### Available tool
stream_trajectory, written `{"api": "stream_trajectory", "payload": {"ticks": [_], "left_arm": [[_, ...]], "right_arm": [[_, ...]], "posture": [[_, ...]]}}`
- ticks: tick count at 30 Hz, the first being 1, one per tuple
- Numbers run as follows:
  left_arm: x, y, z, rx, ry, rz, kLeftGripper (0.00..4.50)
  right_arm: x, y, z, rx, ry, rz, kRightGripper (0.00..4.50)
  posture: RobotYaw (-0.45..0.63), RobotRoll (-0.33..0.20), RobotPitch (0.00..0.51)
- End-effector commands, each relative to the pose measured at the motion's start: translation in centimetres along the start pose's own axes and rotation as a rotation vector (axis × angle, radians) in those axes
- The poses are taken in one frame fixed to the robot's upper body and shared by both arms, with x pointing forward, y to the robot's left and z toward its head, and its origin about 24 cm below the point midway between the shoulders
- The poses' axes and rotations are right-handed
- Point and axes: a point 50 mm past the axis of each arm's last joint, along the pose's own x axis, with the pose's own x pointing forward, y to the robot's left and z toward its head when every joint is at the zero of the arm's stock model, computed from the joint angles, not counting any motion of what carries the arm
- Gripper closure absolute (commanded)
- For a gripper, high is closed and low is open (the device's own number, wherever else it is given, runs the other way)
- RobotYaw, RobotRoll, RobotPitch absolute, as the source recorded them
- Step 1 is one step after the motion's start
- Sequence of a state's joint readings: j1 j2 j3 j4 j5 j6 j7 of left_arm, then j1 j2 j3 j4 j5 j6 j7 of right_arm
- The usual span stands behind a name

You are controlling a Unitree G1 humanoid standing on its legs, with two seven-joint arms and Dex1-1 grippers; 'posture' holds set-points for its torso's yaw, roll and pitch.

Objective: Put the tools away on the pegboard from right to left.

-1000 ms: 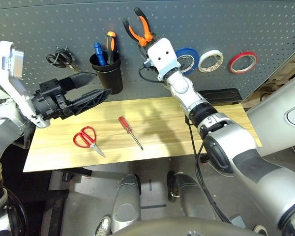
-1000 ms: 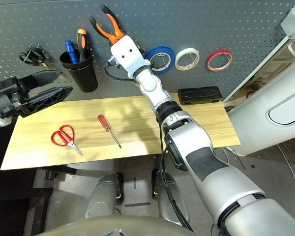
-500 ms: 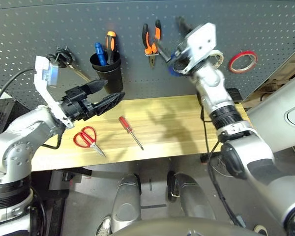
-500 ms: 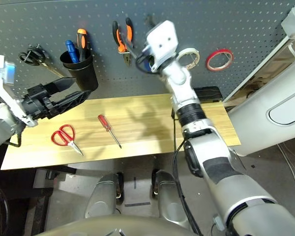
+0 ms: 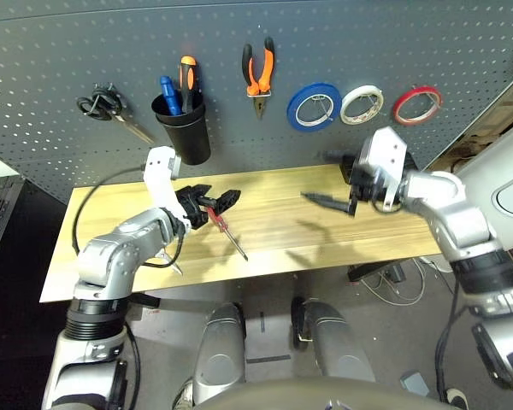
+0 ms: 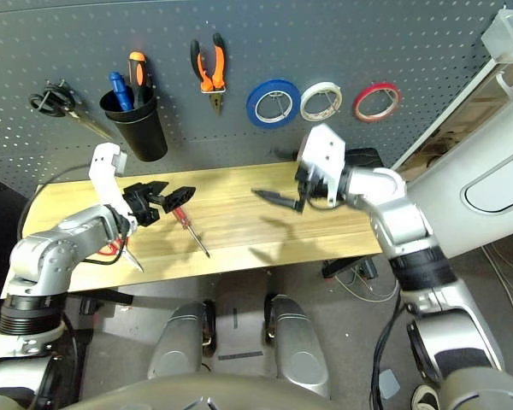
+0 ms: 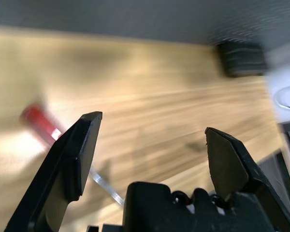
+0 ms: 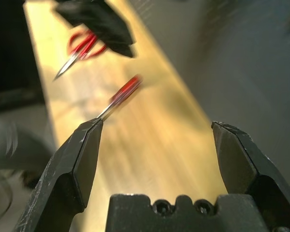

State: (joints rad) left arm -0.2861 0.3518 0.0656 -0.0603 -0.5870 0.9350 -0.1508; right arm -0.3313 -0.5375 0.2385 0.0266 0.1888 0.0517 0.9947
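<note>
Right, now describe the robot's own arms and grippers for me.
Both arms are silver-grey with black ribbed bands at the joints and black cables running alongside. Each wrist carries a white bracket; the right one has small dark dots. The left gripper and right gripper each have two black, tapering, angular fingers.

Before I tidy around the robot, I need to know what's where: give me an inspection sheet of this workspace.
Surface: wooden tabletop, no spills seen
Job's things: screwdriver and red-handled scissors on the tabletop; pliers and red tape ring on the pegboard
Clutter: black case at the tabletop's back edge
Hands: left open, over the tabletop near the screwdriver; right open, empty
Cables: black ones along both arms; a pale one on the floor
Surroundings: blue tape, white tape, black cup on the pegboard
</note>
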Motion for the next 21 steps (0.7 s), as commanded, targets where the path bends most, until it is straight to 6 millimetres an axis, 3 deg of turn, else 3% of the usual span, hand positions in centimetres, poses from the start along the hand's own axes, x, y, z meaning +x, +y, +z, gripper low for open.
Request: {"api": "stream_trajectory", "payload": {"ticks": [1,11,21], "left_arm": [[1.1,1.0,-1.3,-0.004,0.061,0.124,0.00],[2.8,1.8,-3.9,-0.052,0.129,0.285,0.00],[4.5,2.5,-3.8,-0.129,0.079,0.379,0.00]], "right_arm": [[0.2,1.5,-0.5,-0.041,0.026,0.042,0.02],[-0.6,3.0,-1.2,-0.024,0.041,0.071,0.02],[-1.6,3.7,-0.9,0.002,0.064,0.053,0.02]], "posture": [[0.02,0.000,0.231],[-0.02,0.000,0.307],[-0.06,0.000,0.354]]}}
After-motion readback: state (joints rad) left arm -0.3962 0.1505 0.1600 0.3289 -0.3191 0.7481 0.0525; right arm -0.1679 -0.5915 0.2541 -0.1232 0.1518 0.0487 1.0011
